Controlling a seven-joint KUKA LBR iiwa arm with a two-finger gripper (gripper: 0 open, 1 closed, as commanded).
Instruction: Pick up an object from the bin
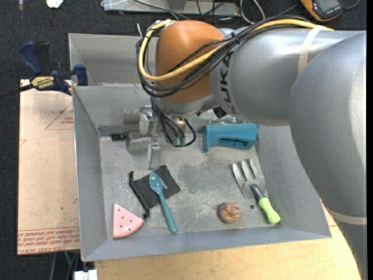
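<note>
The thing nearest my gripper point(153, 150) is a teal spoon point(164, 206), lying at about 8 o'clock on the floor of the bin point(87, 156), its bowl toward 12 o'clock and its handle running off toward 5 o'clock. I hang just at 12 o'clock of that bowl, close to it but not on it, and I hold nothing. Whether my gripper is released or clenched I cannot tell from here. The spoon rests across a flat black pad point(143, 190), so I judge that its bowl end sits a little proud of the metal, which should make it an easier catch than something lying flush. My wrist points straight down under its orange cover point(183, 57), probably so that a descent meets the floor squarely. Further out, a pink wedge point(125, 221) lies at 8 o'clock of the spoon near the bin's corner, apart from it. At 3 o'clock a small brown lump point(229, 212) sits alone, and beyond it lies a fork with a green handle point(255, 190). A blue block point(230, 136) sits at 2 o'clock, well apart. Nothing is heaped, so I judge that a pick here would disturb little besides the pad.
</note>
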